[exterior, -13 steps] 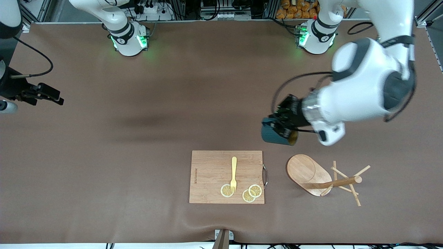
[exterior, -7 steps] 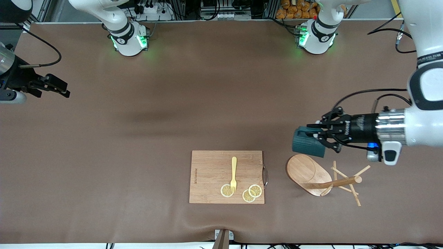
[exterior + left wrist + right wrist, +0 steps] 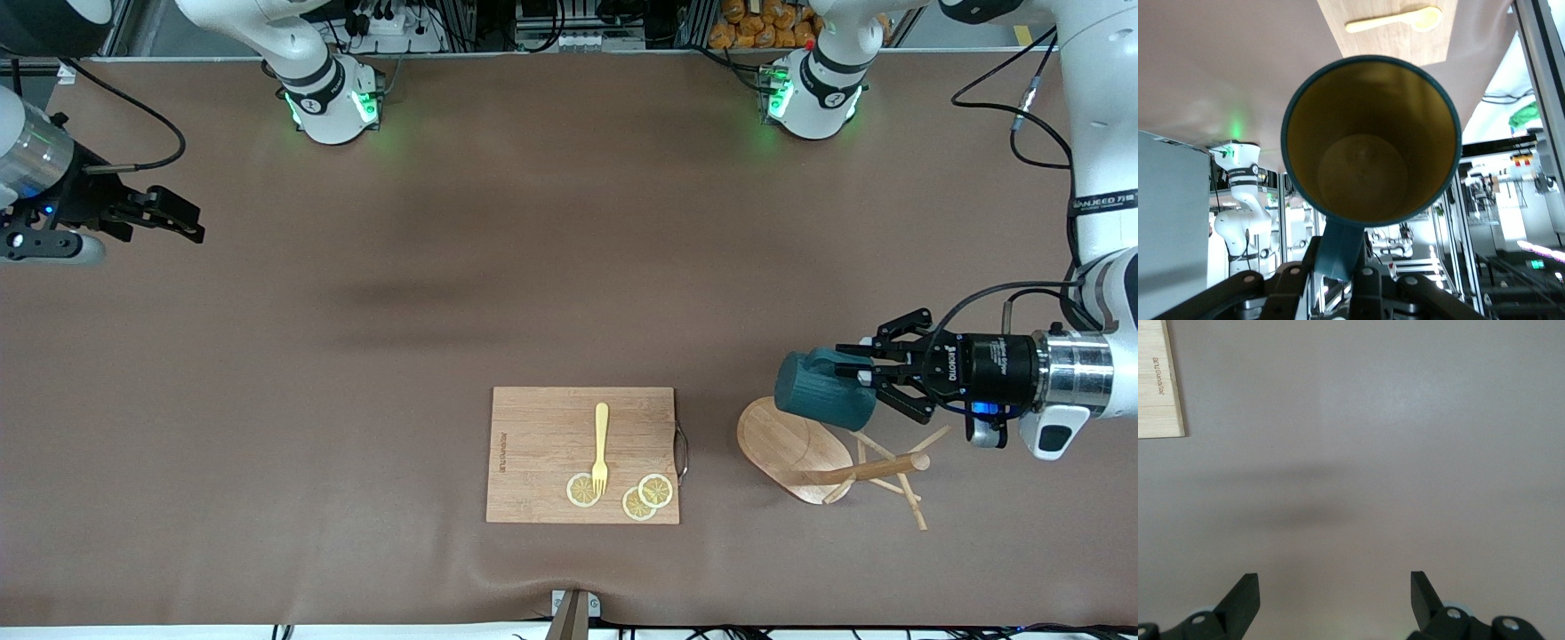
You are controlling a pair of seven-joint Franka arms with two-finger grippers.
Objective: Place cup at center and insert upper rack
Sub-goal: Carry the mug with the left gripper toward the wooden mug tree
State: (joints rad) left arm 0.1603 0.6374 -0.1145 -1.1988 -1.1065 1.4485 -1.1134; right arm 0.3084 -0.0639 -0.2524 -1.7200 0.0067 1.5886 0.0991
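The dark teal cup (image 3: 822, 402) hangs sideways in the air over the oval base of the wooden mug tree (image 3: 794, 449), which stands upright with its post and pegs rising up. My left gripper (image 3: 858, 377) is shut on the cup's handle. The left wrist view looks into the cup's yellowish inside (image 3: 1370, 140), with the handle (image 3: 1338, 250) between the fingers. My right gripper (image 3: 191, 224) is open and empty, in the air over bare table at the right arm's end; its fingertips (image 3: 1245, 593) show in the right wrist view.
A rectangular wooden cutting board (image 3: 533, 444) with a yellow fork (image 3: 601, 444) and three lemon slices (image 3: 638, 496) lies near the front camera's edge, beside the mug tree's base. Both arm bases stand along the table edge farthest from the front camera.
My left gripper has carried the cup toward the left arm's end and closer to the mug tree, now over its base. My right gripper has drifted slightly toward the table's middle.
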